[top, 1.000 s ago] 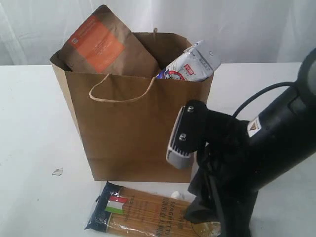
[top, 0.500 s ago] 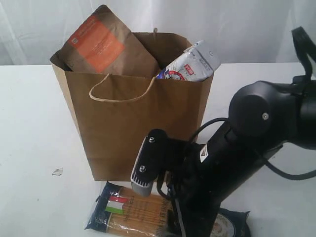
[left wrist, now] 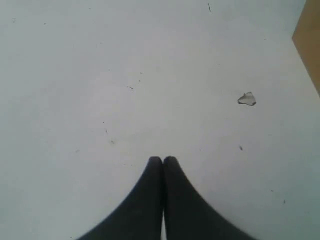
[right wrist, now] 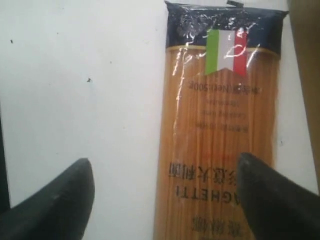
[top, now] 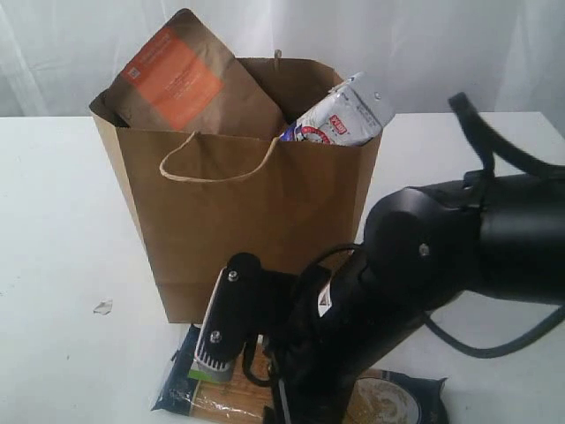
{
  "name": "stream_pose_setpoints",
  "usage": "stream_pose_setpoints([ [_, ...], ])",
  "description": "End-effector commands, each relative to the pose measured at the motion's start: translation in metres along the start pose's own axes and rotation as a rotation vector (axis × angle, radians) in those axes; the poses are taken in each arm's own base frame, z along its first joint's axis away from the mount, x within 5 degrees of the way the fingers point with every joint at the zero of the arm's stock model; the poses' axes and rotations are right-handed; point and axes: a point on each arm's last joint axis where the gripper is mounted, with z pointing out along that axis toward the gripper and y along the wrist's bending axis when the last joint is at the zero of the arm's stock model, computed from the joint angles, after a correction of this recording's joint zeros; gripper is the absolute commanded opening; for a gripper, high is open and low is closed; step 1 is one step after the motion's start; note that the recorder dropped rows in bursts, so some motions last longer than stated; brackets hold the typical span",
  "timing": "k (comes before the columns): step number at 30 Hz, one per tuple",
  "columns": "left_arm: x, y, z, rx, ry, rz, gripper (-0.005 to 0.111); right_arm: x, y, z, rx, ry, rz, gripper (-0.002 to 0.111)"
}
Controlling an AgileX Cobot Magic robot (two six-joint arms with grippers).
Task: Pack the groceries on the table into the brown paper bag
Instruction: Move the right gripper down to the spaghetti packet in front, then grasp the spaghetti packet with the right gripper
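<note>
1. The right gripper (right wrist: 165, 167) hung wide open over the long spaghetti packet (right wrist: 220, 130), holding nothing.
2. That packet lay flat just in front of the brown paper bag (top: 247, 221).
3. The left gripper (left wrist: 162, 160) was shut and empty, beside the bag.
4. A brown pouch (top: 181, 79) and white-blue carton (top: 344, 115) stuck out of the bag.

White table (top: 53, 221) bears brown paper bag (top: 247, 230), spaghetti packet (right wrist: 220, 140), crumb (left wrist: 246, 99).
</note>
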Motion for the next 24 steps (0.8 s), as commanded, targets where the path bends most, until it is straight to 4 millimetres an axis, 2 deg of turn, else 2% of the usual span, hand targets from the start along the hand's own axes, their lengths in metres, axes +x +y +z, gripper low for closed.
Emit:
stream_pose_setpoints([
  [1, 0.0011, -0.0002, 0.0000, 0.002, 0.001, -0.018, 0.000, -0.0016, 0.0054, 0.0062, -0.016, 0.006, -0.014, 0.073],
  [3, 0.0011, -0.0002, 0.0000, 0.002, 0.001, -0.018, 0.000, -0.0024, 0.0062, 0.0062, -0.026, -0.003, 0.020, 0.073],
  [10, 0.0011, -0.0002, 0.0000, 0.002, 0.001, -0.018, 0.000, -0.0029, 0.0074, 0.0061, -0.039, -0.001, 0.343, 0.073],
  [14, 0.0011, -0.0002, 0.0000, 0.002, 0.001, -0.018, 0.000, -0.0031, 0.0063, 0.0062, -0.028, -0.005, 0.343, 0.074],
  [20, 0.0011, -0.0002, 0.0000, 0.002, 0.001, -0.018, 0.000, -0.0006, 0.0009, 0.0061, 0.035, 0.013, 0.259, 0.098],
  [24, 0.0011, -0.0002, 0.0000, 0.002, 0.001, -0.018, 0.000, -0.0005, 0.0011, 0.0058, 0.032, 0.018, 0.272, 0.101],
])
